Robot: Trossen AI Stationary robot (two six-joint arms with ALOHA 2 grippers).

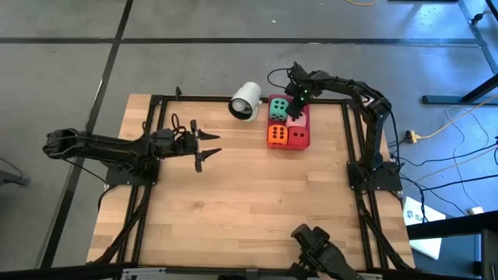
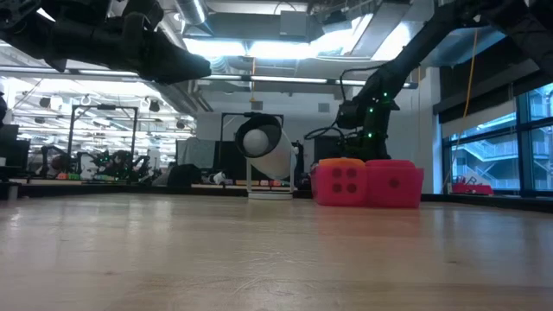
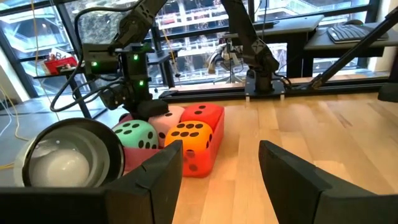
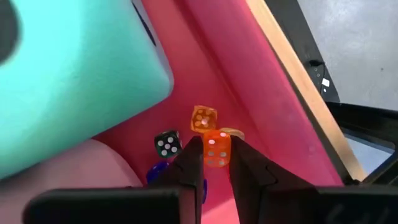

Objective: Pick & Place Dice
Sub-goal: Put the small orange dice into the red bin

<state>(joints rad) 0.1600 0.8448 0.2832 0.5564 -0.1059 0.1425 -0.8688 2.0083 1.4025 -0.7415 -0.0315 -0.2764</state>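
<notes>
With the right jaws clamped on a small orange die (image 4: 216, 149) low in the red tray (image 4: 249, 74) beside the big green cube (image 4: 68, 68), the arm should open them and let the die go there, while the left jaws wait apart over the desk (image 1: 233, 210).

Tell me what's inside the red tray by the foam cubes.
Small dice: an orange die in the right pincer, a second orange die, a black die. A blue die is mostly hidden.
</notes>
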